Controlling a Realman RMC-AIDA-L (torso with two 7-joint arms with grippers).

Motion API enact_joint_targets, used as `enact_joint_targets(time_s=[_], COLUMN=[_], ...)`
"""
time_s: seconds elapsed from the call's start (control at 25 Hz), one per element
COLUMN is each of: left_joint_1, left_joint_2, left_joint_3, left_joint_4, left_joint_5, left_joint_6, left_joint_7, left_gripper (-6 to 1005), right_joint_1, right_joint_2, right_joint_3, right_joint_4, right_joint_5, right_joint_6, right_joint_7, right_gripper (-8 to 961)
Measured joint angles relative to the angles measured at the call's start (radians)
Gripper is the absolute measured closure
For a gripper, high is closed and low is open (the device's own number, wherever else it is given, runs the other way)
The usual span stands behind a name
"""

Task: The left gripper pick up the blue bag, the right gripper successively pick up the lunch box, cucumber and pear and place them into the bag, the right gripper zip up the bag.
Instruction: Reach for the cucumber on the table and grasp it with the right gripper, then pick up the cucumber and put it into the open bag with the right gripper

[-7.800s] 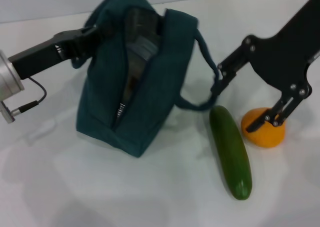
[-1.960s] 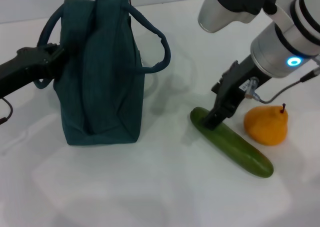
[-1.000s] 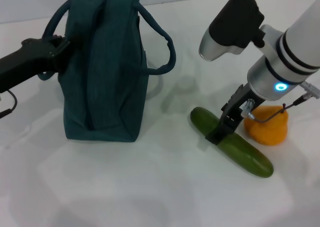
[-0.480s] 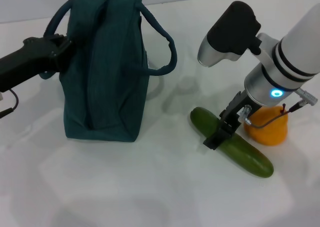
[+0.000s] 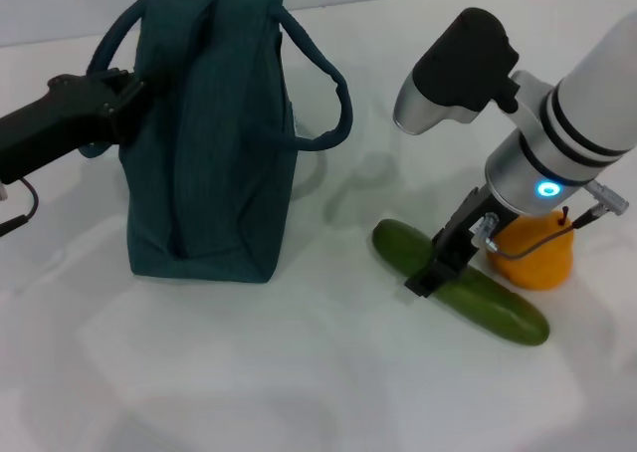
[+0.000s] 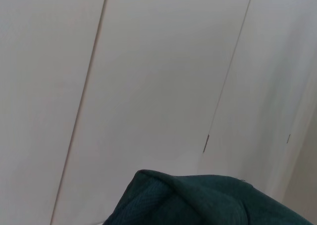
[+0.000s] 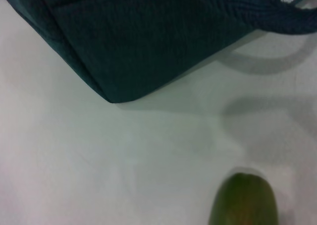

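White tabletop (image 5: 299,372), lower right: cucumber (image 5: 503,310) just nudged by right gripper (image 5: 435,276) straddling it, jaw closure untellable, pickup starting; left gripper (image 5: 117,99) clamping bag (image 5: 209,153).

pear (image 5: 540,260): partly behind right hand (image 5: 445,264) | cucumber (image 7: 243,200): partly behind right hand | lunch box: unseen
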Motion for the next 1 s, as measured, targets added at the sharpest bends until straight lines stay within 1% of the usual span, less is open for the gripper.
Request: enact_joint_targets(time_s=[0.2, 0.6, 0.68, 0.84, 1.0], left_joint_1=[0.000, 0.000, 0.000, 0.006, 0.010], left_joint_2=[0.000, 0.000, 0.000, -0.002, -0.004], left_joint_3=[0.000, 0.001, 0.003, 0.003, 0.003], left_joint_4=[0.000, 0.000, 0.000, 0.000, 0.000], left_joint_5=[0.000, -0.005, -0.007, -0.008, -0.010], left_joint_6=[0.000, 0.000, 0.000, 0.005, 0.007], left_joint_7=[0.000, 0.000, 0.005, 0.023, 0.032], left_gripper=[944, 943, 943, 943, 943], right_joint_1=[0.004, 0.004, 0.005, 0.000, -0.028], right_joint_2=[0.000, -0.003, -0.004, -0.009, -0.012], right_joint_3=[0.005, 0.021, 0.036, 0.092, 0.218], right_joint_4=[0.012, 0.007, 0.008, -0.020, -0.049], right_joint_5=[0.007, 0.007, 0.007, 0.034, 0.156], right_joint_6=[0.001, -0.007, -0.007, -0.013, -0.039], right_joint_7=[0.000, 0.000, -0.004, -0.026, -0.123], right_gripper=[202, 364, 360, 352, 344])
